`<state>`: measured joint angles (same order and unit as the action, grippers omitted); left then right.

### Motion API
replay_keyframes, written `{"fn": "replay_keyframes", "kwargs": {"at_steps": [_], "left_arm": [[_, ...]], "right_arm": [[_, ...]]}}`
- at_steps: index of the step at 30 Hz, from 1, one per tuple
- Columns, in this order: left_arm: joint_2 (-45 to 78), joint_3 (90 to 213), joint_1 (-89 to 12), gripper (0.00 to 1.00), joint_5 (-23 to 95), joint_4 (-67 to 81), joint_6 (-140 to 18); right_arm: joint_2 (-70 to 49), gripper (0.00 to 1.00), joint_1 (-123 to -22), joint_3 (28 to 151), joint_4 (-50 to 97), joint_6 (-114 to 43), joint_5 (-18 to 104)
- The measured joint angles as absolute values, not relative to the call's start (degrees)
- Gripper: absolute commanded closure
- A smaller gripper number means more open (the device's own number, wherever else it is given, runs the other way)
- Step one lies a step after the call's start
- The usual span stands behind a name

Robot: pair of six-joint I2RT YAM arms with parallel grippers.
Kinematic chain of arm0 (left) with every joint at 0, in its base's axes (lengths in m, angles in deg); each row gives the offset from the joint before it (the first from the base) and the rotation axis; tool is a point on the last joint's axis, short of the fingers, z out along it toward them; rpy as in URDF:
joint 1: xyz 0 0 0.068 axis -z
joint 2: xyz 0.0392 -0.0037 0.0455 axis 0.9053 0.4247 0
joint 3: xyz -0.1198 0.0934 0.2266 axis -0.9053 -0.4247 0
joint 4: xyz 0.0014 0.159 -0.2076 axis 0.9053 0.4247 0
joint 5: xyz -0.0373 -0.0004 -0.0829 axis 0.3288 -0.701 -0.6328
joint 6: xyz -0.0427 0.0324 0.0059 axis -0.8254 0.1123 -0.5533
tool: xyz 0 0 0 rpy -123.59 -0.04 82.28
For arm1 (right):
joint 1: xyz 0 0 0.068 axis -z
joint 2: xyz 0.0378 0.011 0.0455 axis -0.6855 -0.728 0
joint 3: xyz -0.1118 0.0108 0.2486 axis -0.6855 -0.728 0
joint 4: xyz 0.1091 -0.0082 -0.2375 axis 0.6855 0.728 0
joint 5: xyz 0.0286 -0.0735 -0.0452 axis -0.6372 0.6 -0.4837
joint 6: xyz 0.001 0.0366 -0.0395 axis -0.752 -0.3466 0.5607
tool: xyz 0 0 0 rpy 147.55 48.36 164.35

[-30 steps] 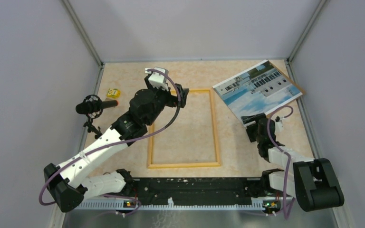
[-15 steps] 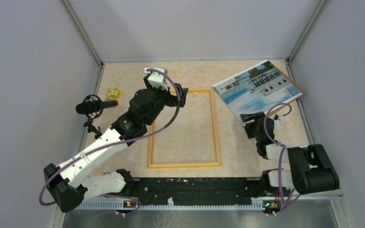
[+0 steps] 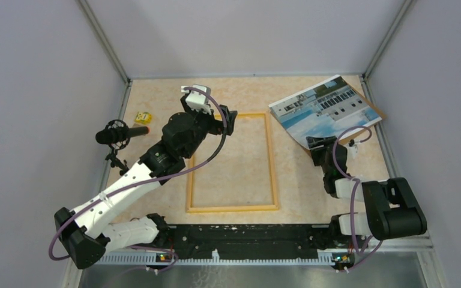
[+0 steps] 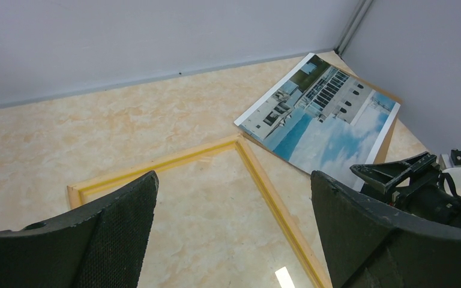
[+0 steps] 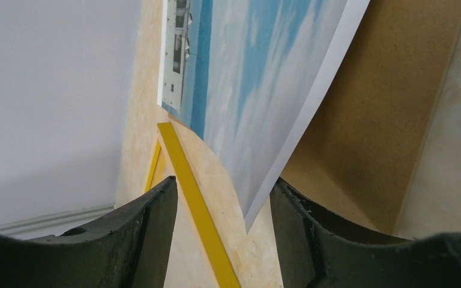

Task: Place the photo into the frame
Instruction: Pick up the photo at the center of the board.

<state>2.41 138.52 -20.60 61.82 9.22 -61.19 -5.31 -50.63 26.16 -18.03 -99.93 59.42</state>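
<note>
The frame (image 3: 271, 162), a narrow yellow-orange border, lies flat mid-table. The photo (image 3: 324, 111), a white building and blue water, lies at the back right on a brown backing board (image 3: 377, 113). My right gripper (image 3: 319, 144) is at the photo's near corner. In the right wrist view, the lifted white corner of the photo (image 5: 264, 90) pokes in between the parted jaws of that gripper (image 5: 223, 204), close to the right finger (image 5: 300, 234), not pinched. My left gripper (image 3: 228, 123) hovers wide open over the frame's far left corner (image 4: 156, 168), holding nothing.
A black microphone on a small stand (image 3: 117, 133) and a small yellow object (image 3: 143, 117) sit at the left side. Grey walls close in the table on three sides. The brown board (image 5: 372, 120) juts out past the photo's right edge.
My right gripper has crept forward to the photo's near corner while its jaws narrowed. The right arm's elbow swung left. The left arm has stayed still.
</note>
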Motion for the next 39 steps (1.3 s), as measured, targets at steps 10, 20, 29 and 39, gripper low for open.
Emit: {"fn": "replay_keyframes", "kwargs": {"at_steps": [10,20,29,39], "left_arm": [[2.41,138.52,-20.62,0.01,61.82,9.22,-61.21],[2.41,138.52,-20.64,0.01,61.82,9.22,-61.21],[2.41,138.52,-20.64,0.01,61.82,9.22,-61.19],[2.17,138.54,-20.64,0.01,61.84,9.29,-60.92]], "right_arm": [[-15.23,0.74,-50.59,30.42,-19.3,-104.0,61.56],[-11.89,1.0,-50.24,32.63,-12.17,-102.62,63.77],[13.16,1.0,-48.51,38.6,13.25,-86.86,64.95],[31.13,1.0,-47.86,63.23,49.07,-61.14,68.29]]}}
